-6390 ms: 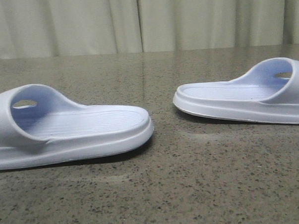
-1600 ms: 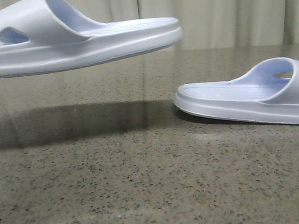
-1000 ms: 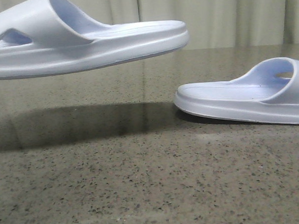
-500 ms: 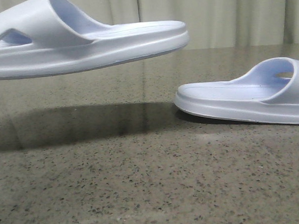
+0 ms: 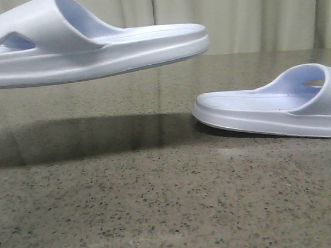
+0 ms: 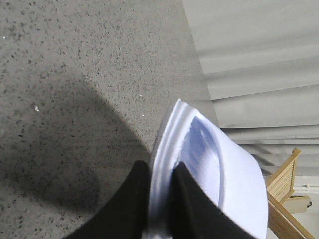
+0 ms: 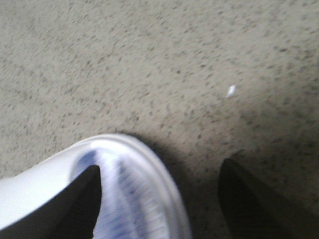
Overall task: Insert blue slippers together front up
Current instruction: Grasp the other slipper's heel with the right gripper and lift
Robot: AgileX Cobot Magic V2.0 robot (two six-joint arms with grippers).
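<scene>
Two blue slippers in all. The lifted slipper (image 5: 91, 47) hangs above the speckled table (image 5: 158, 201) at ten o'clock in the front view — long axis running side to side, rounded end toward three o'clock, strap up. The left gripper (image 6: 160, 199) is clamped on its sole edge. The other slipper (image 5: 269, 111) lies flat at three o'clock; the right gripper (image 7: 159, 199) is spread wide — one finger (image 7: 82, 206) over its footbed.

2 blue slippers: one (image 5: 96, 47) on the left, off the bench, one (image 5: 269, 106) on the right, lying on the bench (image 5: 169, 201). 1 bench. 2 claws in the wrist views: left claw (image 6: 160, 199), right claw (image 7: 159, 204). 1 wooden chair (image 6: 284, 189), part visible, far side by the curtain.
</scene>
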